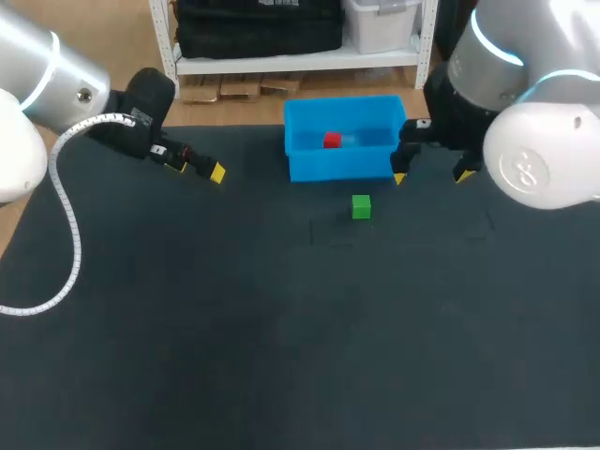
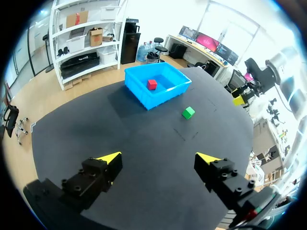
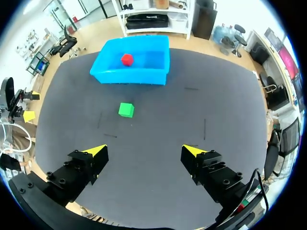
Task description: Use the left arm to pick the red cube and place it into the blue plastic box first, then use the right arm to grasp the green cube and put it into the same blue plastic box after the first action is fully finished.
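Both grippers are sitting closest to my wrist cameras. My left gripper is hanging wide open over the black table, gripping nothing, well apart from the blue plastic box. My right gripper is also standing open and empty; in the head view it is hovering just beside the box's right end. Ahead of it, the green cube is lying on the table, near the box's front wall but not touching it. The red cube is resting inside the box, on the floor of its left half.
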`<state>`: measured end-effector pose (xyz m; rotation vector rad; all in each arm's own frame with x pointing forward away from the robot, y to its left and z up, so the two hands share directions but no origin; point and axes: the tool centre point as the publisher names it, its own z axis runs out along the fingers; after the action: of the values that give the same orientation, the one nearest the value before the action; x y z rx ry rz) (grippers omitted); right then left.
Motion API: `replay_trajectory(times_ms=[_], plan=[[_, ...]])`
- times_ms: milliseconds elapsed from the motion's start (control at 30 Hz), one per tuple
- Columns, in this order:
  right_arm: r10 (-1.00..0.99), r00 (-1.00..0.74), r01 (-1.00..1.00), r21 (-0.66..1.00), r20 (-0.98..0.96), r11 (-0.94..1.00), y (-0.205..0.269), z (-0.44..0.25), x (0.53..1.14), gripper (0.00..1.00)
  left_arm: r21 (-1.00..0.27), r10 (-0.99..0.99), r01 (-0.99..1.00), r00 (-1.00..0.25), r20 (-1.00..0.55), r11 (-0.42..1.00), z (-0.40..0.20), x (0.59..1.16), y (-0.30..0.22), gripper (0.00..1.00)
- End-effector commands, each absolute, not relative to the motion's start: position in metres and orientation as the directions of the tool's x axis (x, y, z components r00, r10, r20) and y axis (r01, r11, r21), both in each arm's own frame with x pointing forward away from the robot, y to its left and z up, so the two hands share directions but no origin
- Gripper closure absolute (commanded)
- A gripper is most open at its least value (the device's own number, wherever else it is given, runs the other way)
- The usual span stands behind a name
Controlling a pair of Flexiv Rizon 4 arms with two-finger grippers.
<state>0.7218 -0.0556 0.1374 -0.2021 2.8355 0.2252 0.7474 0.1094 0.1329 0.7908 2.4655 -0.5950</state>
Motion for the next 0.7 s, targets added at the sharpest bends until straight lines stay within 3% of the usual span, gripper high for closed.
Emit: replay_trajectory(times_ms=[33,700], plan=[[-0.12,-0.958,-0.155,0.116,-0.26,0.981,-0.046,0.136,0.732,0.0,-0.253,0.414,0.624,-0.718,-0.56,0.739,0.133,0.746,0.11,0.0],[-0.101,-0.985,-0.111,0.07,-0.139,0.991,-0.026,0.124,0.739,0.0,-0.253,0.414,0.624,-0.718,-0.56,0.739,0.133,0.746,0.11,0.0]])
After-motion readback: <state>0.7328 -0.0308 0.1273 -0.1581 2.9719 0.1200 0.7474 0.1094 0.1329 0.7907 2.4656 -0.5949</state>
